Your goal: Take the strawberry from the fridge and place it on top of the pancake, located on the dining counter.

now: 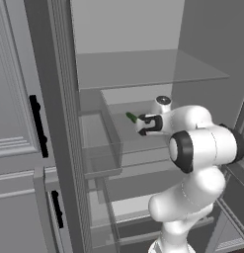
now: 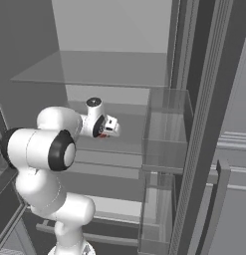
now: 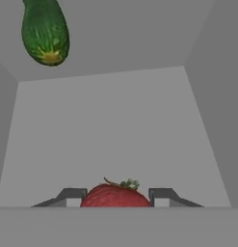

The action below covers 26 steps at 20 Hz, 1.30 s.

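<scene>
Fridge (image 1: 143,69): open, glass shelves
Arm (image 1: 202,148): reaching in over middle shelf
Gripper (image 1: 140,123): low over shelf
Green item (image 1: 131,117): just beyond gripper
Cabinets (image 1: 15,123): left

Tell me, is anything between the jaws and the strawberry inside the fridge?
No. The gripper has the strawberry directly between its jaws, which are shut on it. The green cucumber lies apart on the fridge shelf, well off to one side.

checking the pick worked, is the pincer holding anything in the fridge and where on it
The pincer is shut on the strawberry, its two fingertips pressing the fruit's opposite sides, leafy top up in the hand view.
</scene>
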{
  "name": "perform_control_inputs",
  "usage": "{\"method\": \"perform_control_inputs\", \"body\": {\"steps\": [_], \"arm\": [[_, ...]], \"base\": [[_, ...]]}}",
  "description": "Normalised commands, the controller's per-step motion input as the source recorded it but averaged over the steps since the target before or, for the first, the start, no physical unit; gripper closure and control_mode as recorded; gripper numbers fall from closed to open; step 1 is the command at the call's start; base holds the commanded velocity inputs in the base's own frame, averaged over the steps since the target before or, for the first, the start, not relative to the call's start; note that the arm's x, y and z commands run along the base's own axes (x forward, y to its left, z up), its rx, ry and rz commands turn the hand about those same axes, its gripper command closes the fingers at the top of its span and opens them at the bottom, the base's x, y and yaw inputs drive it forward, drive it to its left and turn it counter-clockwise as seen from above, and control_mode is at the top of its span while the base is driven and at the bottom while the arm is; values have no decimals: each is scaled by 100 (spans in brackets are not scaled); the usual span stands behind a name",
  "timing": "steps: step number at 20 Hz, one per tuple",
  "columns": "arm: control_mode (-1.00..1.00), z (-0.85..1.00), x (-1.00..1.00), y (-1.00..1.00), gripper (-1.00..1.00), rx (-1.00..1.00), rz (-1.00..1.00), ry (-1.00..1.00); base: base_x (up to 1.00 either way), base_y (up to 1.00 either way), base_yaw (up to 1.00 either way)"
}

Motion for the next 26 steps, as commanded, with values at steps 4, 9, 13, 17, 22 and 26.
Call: {"method": "perform_control_inputs", "body": {"steps": [4,9,13,17,22,26], "arm": [[-100,4,-81,-5,100,0,-5,-1],[-100,46,-100,-1,100,0,-3,-3],[-100,75,-99,0,100,0,0,-2],[-100,73,-99,0,100,0,0,0],[-100,68,-100,20,100,0,6,0],[-100,81,-100,10,100,0,6,0]], "base": [[0,0,0],[0,0,0],[0,0,0],[0,0,0],[0,0,0],[0,0,0]]}}
